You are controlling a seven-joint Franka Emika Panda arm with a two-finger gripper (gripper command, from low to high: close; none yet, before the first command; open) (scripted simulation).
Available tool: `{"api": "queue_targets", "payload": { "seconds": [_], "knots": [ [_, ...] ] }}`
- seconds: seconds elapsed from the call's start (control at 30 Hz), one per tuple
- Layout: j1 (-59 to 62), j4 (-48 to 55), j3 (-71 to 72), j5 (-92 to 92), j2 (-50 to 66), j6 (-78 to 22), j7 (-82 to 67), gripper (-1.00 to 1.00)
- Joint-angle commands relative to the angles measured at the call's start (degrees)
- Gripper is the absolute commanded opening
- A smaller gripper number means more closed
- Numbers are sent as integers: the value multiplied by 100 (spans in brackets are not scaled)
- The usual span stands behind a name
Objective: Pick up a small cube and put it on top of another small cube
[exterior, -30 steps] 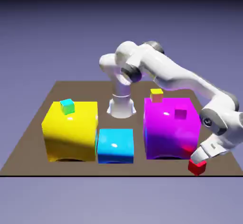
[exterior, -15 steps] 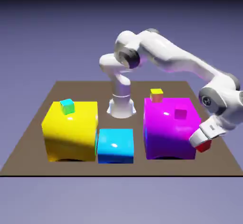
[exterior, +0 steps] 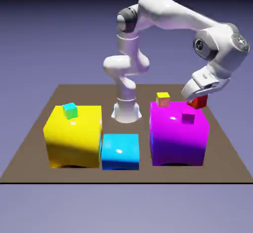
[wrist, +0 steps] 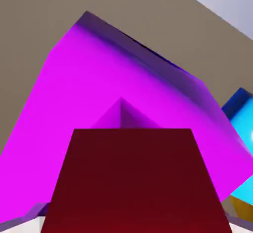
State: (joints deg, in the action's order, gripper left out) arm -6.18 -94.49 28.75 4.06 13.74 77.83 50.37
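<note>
You have a brown table (exterior: pixel 34 143) carrying three big glossy blocks: a yellow block (exterior: pixel 73 135) at the exterior view's left, a smaller blue block (exterior: pixel 120 151) just beside it, and a magenta block (exterior: pixel 178 134) on the right.

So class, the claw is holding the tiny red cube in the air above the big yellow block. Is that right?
Not quite. The claw does hold the tiny red cube in the air, but above the big magenta block, not the yellow one. The exterior view shows it.
</note>
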Motion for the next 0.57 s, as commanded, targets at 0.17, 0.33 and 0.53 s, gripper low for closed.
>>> {"api": "queue_targets", "payload": {
  "seconds": [0.17, 0.33, 0.53],
  "knots": [
    [82, -1037, -21, -48, -212, 848, -62, -100],
    [83, -1061, -21, -50, -217, 867, -63, 100],
    [0, 0, 0, 10, 0, -1, -2, 100]
  ]
}}
